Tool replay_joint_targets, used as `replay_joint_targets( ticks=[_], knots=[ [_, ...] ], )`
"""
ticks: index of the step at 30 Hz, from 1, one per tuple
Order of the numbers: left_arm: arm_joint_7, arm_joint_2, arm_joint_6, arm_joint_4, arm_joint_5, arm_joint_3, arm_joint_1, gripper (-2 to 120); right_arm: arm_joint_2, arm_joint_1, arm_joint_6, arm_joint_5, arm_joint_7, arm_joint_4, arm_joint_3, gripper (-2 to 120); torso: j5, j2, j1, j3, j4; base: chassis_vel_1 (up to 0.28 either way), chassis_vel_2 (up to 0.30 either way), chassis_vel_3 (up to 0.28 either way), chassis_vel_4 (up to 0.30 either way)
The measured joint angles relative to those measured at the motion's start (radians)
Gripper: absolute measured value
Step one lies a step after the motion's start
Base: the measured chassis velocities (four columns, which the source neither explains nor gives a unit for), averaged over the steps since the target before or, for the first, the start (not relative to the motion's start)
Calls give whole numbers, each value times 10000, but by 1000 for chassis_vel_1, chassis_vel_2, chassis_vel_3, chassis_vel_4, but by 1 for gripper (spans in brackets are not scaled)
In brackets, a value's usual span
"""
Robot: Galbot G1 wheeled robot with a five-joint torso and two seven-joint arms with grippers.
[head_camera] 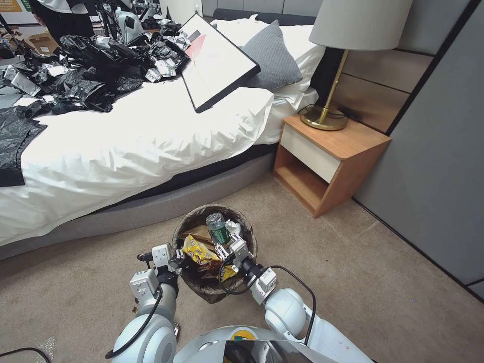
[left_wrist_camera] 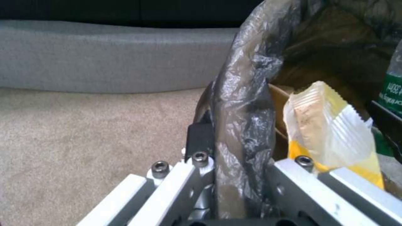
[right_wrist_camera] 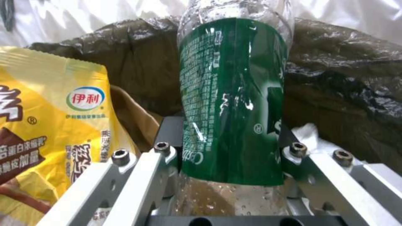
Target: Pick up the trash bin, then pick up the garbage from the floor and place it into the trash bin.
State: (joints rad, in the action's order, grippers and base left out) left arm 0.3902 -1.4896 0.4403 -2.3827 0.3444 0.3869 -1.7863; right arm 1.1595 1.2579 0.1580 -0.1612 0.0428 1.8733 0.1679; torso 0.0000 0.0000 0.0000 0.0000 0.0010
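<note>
We see even, bright indoor light with soft shadows under the bed (its lines bow toward the edges). Both wrist views are soft, and glare streaks the bottle.

Beige carpet; white-sheeted bed; wooden nightstand with brass lamp; grey wall.

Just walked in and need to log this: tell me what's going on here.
The left gripper is clamped on the bag-lined rim of the trash bin, beside the bed. The right gripper holds a green-labelled bottle over the bin's opening. A yellow snack packet and tan paper already lie inside.
</note>
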Motion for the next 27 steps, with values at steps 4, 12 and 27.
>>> replay_joint_targets(
  ticks=[4, 12, 27],
  knots=[
    [0, 0, 0, -1, 1, 0, 1, 0, 2, 0, 0, 3, 3, -6, 2, 29, 0, 0, 0, 0, 0, 0, 0, 0, 0],
    [7, -4, -4, -2, 2, 0, 4, 0, 21, 5, 3, 44, 24, -51, 11, 71, 0, 0, 0, 0, 0, 0, 0, 0, 0],
    [12, -21, -69, 91, 17, 13, 49, 0, -29, 398, 18, 266, 41, 327, 11, 100, 0, 0, 0, 0, 0, 0, 0, 0, 0]
  ],
)
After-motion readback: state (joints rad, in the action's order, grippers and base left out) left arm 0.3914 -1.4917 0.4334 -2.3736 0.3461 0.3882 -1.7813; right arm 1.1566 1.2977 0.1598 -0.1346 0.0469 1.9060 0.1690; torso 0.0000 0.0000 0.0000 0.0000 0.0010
